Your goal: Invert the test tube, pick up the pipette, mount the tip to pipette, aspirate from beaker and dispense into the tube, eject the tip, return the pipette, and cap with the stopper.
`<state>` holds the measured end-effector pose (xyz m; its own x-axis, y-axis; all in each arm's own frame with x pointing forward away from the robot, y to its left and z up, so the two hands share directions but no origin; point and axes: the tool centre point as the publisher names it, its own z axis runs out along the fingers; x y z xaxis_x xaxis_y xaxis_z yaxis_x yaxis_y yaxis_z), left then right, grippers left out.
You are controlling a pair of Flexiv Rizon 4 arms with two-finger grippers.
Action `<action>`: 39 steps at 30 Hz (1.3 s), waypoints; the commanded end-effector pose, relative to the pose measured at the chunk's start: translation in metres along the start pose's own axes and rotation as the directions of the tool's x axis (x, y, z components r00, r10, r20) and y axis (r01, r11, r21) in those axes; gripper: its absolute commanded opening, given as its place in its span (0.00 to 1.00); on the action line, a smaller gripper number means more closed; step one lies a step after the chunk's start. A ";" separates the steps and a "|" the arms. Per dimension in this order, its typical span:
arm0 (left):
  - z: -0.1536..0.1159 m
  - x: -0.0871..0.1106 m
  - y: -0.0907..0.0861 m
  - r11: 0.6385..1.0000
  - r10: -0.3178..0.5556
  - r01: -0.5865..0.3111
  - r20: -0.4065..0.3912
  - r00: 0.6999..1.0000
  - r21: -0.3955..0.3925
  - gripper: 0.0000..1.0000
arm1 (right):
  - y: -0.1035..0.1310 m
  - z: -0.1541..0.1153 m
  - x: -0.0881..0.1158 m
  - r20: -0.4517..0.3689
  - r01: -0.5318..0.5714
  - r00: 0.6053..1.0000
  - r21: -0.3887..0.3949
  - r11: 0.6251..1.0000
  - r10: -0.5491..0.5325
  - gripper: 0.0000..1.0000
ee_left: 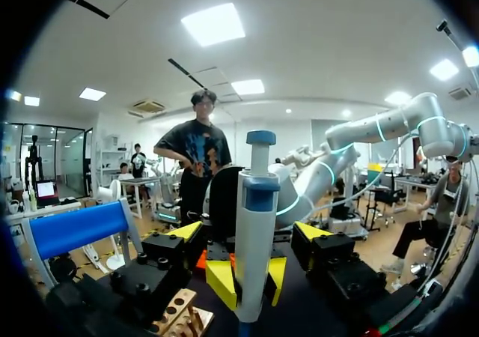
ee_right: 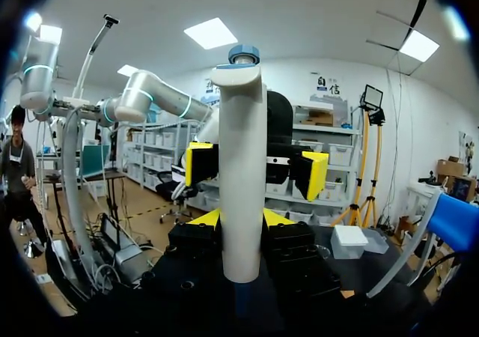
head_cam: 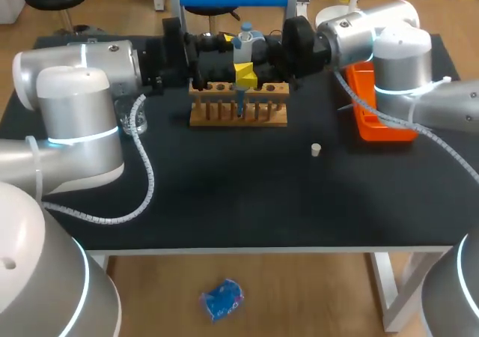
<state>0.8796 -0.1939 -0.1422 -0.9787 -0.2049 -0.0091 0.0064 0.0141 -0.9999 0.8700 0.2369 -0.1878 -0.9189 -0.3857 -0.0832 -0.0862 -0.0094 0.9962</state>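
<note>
Head view: both arms meet at the far middle of the black table [head_cam: 247, 202], over a wooden test tube rack [head_cam: 238, 116]. The pipette [head_cam: 245, 40] stands upright above the rack, blue cap up, with the yellow tips of the right gripper [head_cam: 245, 75] on its body. The pipette's thin blue lower end hangs in the air, seen in front of the rack's middle. It is not in a tube. A white stopper [head_cam: 316, 150] lies alone on the table, right of the rack and nearer the front edge, well apart from both grippers. An orange tray [head_cam: 374, 123] sits partly under the right arm [head_cam: 400, 60]. A glass beaker [head_cam: 137, 120] is just beside the left arm [head_cam: 75, 105], mostly hidden.

Right wrist view: the pipette's white body stands in the middle. The right gripper's own yellow fingertips [ee_right: 206, 219] press it from both sides, clamped on it. Beyond it the left gripper [ee_right: 256, 168] faces back, yellow tips wide apart, neither touching the pipette.

Left wrist view: the left gripper's own fingers are spread wide with nothing gripped between them. The pipette stands ahead of them, pinched by the right gripper's yellow tips. A corner of the rack shows below, beside one left finger.
</note>
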 end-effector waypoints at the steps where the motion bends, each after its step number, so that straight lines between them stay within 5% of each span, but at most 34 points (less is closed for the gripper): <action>1: 0.000 -0.002 0.000 1.000 0.000 0.000 -0.004 1.000 -0.002 0.43 | 0.001 -0.002 0.000 -0.001 0.000 1.000 0.003 1.000 0.000 0.00; 8: 0.000 -0.002 -0.001 1.000 0.000 0.000 -0.007 1.000 -0.002 0.33 | 0.001 -0.003 0.000 0.002 -0.001 1.000 0.003 1.000 0.001 0.00; 13: 0.003 0.000 0.000 1.000 0.004 -0.004 -0.028 1.000 -0.003 0.00 | 0.000 -0.004 0.001 0.002 -0.008 1.000 0.002 1.000 0.008 0.00; 30: 0.001 -0.001 -0.001 1.000 0.007 -0.008 -0.028 1.000 -0.012 0.00 | -0.003 -0.007 0.004 -0.006 -0.038 0.999 -0.012 0.999 0.038 0.00; 31: 0.001 -0.001 -0.001 1.000 0.008 -0.008 -0.026 1.000 -0.011 0.00 | -0.003 -0.007 0.005 -0.003 -0.040 0.999 -0.012 0.999 0.040 0.29; 32: 0.002 -0.002 -0.001 1.000 0.007 -0.008 -0.022 1.000 -0.010 0.00 | -0.003 -0.007 0.005 0.000 -0.041 0.999 -0.016 0.999 0.041 1.00; 39: -0.004 -0.011 -0.007 1.000 0.017 -0.017 0.032 0.999 -0.011 0.00 | 0.000 -0.018 0.016 0.034 -0.076 0.997 0.001 0.997 0.076 1.00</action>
<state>0.8908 -0.1889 -0.1384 -0.9769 -0.2131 -0.0187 0.0140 0.0234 -0.9996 0.8708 0.2247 -0.1935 -0.9266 -0.3759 -0.0099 -0.0140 0.0082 0.9999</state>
